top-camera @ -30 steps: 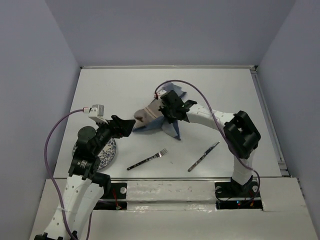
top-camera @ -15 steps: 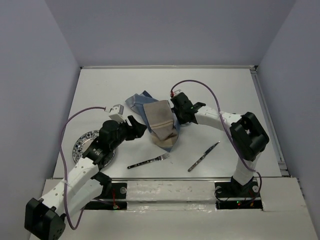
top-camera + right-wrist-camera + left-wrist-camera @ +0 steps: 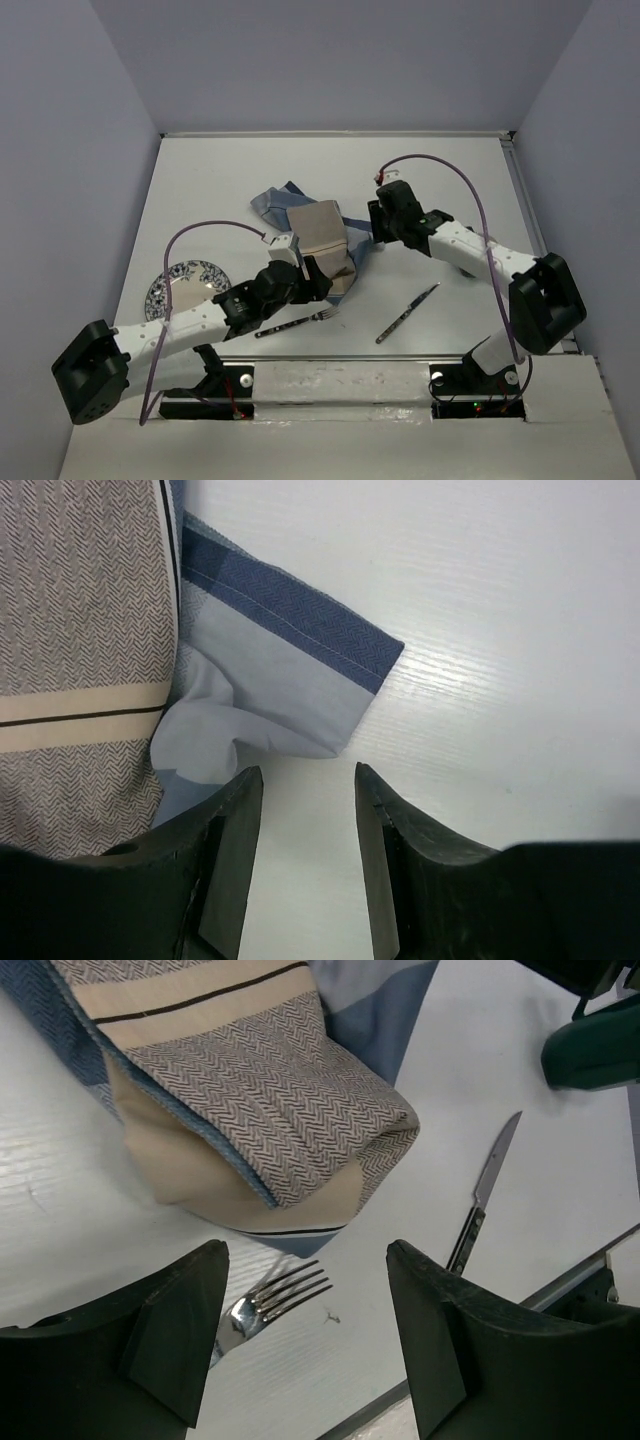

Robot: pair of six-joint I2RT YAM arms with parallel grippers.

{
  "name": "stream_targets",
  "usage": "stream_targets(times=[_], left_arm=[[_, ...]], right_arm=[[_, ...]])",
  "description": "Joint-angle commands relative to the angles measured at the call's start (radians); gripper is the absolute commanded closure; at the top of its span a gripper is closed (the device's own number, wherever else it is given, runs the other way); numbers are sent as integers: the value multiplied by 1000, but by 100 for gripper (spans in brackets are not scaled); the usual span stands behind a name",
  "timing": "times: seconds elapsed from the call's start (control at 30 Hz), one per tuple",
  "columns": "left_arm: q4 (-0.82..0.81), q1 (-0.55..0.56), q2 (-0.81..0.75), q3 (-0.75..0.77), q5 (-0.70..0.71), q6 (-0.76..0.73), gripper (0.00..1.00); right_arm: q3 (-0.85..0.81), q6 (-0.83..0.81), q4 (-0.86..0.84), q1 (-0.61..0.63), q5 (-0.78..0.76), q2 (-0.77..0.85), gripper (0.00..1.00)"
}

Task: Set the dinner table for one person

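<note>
Lavender walls close in a white worktop (image 3: 220, 180), and near its middle the checked placemat (image 3: 318, 240) lies folded over on itself in a heap, not yet spread flat. The bundle's long axis runs from the far left down toward the near right, and it lies between my two arms.

My left tool (image 3: 305, 1255) hangs over the near end of the bundle, where the tan herringbone fold bulges. Its jaws are wide apart and grip nothing. The tines of the fork (image 3: 265, 1305) lie just under the gap, close beside the cloth's edge. My right tool (image 3: 305, 775) is at the bundle's right side, jaws partly apart over bare worktop and empty, with the loose blue corner just ahead of them.

I judge the right arm nearer that free corner and the left nearer the thick fold, so flattening probably calls for both. The knife (image 3: 407, 313) lies apart to the right and the plate (image 3: 185, 285) to the left.
</note>
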State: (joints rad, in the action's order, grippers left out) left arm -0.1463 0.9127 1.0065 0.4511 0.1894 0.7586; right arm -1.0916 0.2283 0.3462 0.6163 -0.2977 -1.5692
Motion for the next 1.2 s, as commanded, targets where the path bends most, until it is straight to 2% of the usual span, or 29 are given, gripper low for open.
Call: stream_targets(times=[0.0,0.1,0.17,0.3,0.43,0.57,0.63,0.67,0.7,0.73,0.77,0.83,0.87,0.9,0.97,1.0,1.17], left_arm=[[-194,58,41,-21,151,103,24],[-231,60,90,-3,195,93,23],[-237,58,136,15,205,68,23],[-254,57,211,53,212,56,23],[-260,52,265,66,229,44,24],[-279,48,279,64,252,36,27],[-280,46,280,64,265,31,32],[-285,46,279,63,268,25,34],[-285,43,279,64,280,21,38],[-285,40,280,64,285,18,40],[-288,37,280,64,291,7,45],[-298,26,284,66,295,-14,50],[-318,5,285,64,298,-30,53],[-329,-9,290,63,304,-60,65],[-346,-69,299,67,291,-83,82],[-346,-89,300,80,283,-103,98],[-345,-181,251,127,259,-160,100]], right_arm=[[58,54,-110,-84,137,54,52],[93,92,-144,-147,202,44,36],[93,114,-164,-170,215,22,30],[62,137,-188,-196,218,-57,30],[27,155,-213,-196,206,-144,40],[-4,164,-237,-196,212,-219,43],[-14,172,-246,-196,193,-250,46],[-14,175,-251,-196,192,-258,52],[-17,177,-263,-196,192,-270,53],[-19,181,-268,-196,190,-276,62],[-22,186,-282,-196,195,-281,68],[-24,190,-299,-196,203,-291,81],[-21,190,-312,-196,212,-299,92],[-19,192,-334,-196,229,-299,99],[-22,203,-364,-196,217,-287,100],[-22,204,-368,-196,192,-275,100],[-22,194,-371,-225,102,-160,100]])
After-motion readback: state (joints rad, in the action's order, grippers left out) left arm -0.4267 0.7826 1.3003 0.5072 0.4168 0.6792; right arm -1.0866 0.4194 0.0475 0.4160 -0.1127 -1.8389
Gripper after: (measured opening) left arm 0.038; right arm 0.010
